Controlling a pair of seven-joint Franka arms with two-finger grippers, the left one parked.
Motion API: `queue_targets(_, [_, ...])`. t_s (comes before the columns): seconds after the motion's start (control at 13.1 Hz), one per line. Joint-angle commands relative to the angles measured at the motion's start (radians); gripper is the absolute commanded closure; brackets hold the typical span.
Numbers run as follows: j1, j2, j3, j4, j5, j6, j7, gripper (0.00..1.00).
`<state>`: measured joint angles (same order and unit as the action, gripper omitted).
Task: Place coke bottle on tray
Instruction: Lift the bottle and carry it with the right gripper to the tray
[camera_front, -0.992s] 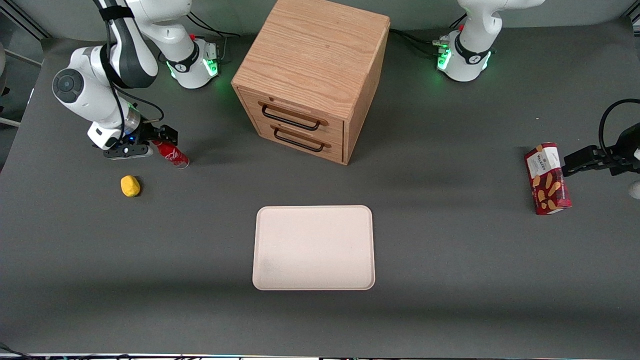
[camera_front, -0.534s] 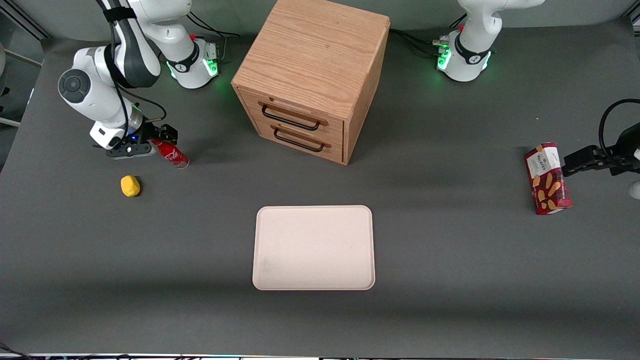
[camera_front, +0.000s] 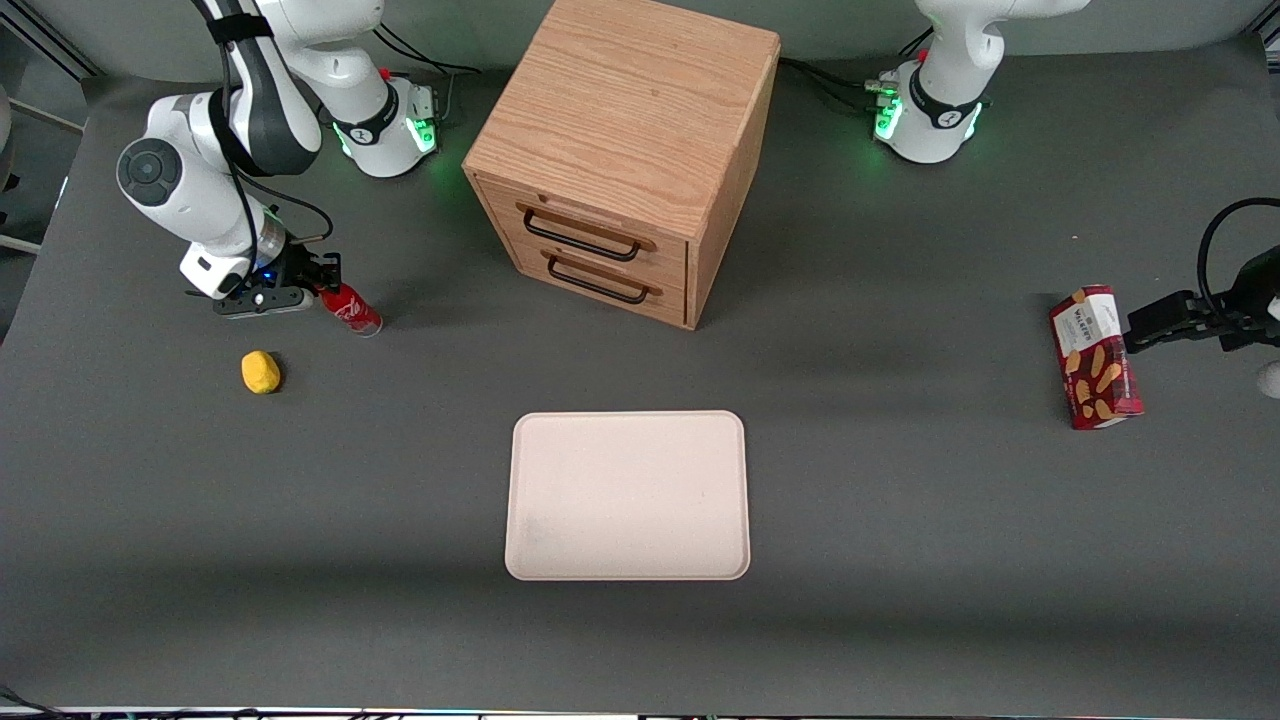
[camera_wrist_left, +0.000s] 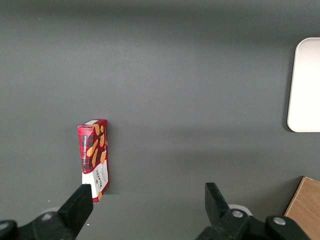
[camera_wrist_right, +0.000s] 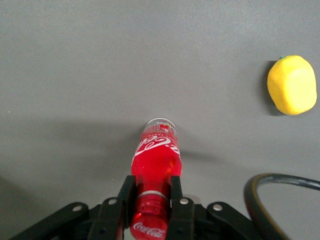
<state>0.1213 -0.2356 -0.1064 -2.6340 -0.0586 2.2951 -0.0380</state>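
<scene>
The coke bottle (camera_front: 352, 310), a slim red bottle with white script, stands on the dark table toward the working arm's end. Its clear base is down at the table surface. My gripper (camera_front: 320, 284) is shut on the coke bottle's neck just under the cap. In the right wrist view both black fingers (camera_wrist_right: 126, 196) press against the neck of the bottle (camera_wrist_right: 156, 155), with the gripper (camera_wrist_right: 150, 194) centred on it. The cream-pink tray (camera_front: 628, 495) lies flat, nearer the front camera than the cabinet, with nothing on it. An edge of the tray (camera_wrist_left: 305, 85) shows in the left wrist view.
A yellow lemon-like object (camera_front: 261, 371) lies close to the bottle, nearer the front camera; it (camera_wrist_right: 292, 85) also shows in the right wrist view. The wooden drawer cabinet (camera_front: 620, 150) stands mid-table. A red snack box (camera_front: 1096, 357) lies toward the parked arm's end.
The fingers have come together on the bottle's neck. The wrist shifted slightly toward the bottle. Everything else stayed put.
</scene>
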Motion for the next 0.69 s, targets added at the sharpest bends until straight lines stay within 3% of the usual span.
queue_targets(0.0, [0.000, -0.004, -0.006, -0.015, -0.007, 0.007, -0.025, 1.00])
queue_targets(0.23, [-0.002, -0.008, -0.007, 0.043, -0.007, -0.044, -0.023, 1.00])
queue_targets(0.61, [0.000, 0.071, 0.010, 0.398, -0.006, -0.309, -0.017, 1.00])
